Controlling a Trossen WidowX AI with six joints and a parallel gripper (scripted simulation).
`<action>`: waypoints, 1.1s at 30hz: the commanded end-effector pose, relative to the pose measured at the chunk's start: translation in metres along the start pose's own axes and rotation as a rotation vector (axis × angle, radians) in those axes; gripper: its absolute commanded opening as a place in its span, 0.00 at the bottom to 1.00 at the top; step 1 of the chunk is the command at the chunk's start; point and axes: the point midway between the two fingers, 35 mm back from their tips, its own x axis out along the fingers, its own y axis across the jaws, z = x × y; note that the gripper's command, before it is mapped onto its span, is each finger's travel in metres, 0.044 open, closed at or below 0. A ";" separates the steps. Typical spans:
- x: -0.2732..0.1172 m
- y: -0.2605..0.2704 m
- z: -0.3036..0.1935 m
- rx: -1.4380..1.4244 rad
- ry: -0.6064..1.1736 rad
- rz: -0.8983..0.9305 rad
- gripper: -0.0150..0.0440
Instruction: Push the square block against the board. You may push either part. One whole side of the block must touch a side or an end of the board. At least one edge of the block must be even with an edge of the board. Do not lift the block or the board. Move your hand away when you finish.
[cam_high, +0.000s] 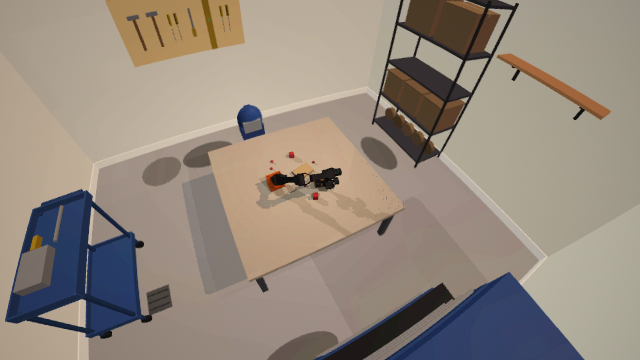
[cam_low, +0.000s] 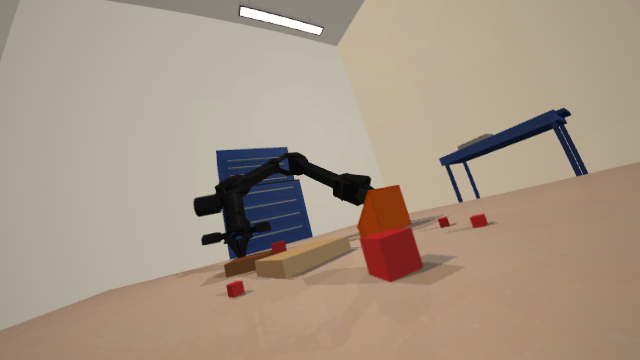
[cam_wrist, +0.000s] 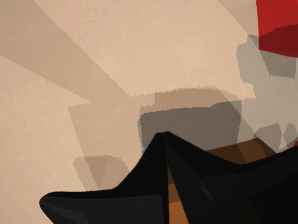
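The light tan board (cam_high: 301, 169) (cam_low: 307, 256) lies flat on the table, partly under the arm in the top view. The brown square block (cam_low: 239, 266) (cam_wrist: 242, 150) lies flat beside the board's near end in the exterior view, partly behind it; whether they touch cannot be told. In the top view the arm hides most of the block. My gripper (cam_low: 241, 255) (cam_wrist: 162, 137) is shut and empty, pointing down, with its tips low at the block's far side in the exterior view. In the wrist view the fingers cover much of the block. Contact with it cannot be told.
A larger red cube (cam_high: 291, 155) (cam_low: 392, 255) stands beyond the board in the top view. Another red cube (cam_high: 315, 196) (cam_wrist: 277, 20) stands on the opposite side. Several small red cubes lie around. The orange piece (cam_high: 273, 181) (cam_low: 389, 210) is at the arm's base.
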 end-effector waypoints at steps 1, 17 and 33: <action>0.004 0.000 -0.010 -0.005 0.005 -0.009 0.25; 0.004 0.000 -0.037 -0.005 0.008 -0.010 0.25; 0.004 -0.001 -0.064 -0.005 0.010 -0.011 0.25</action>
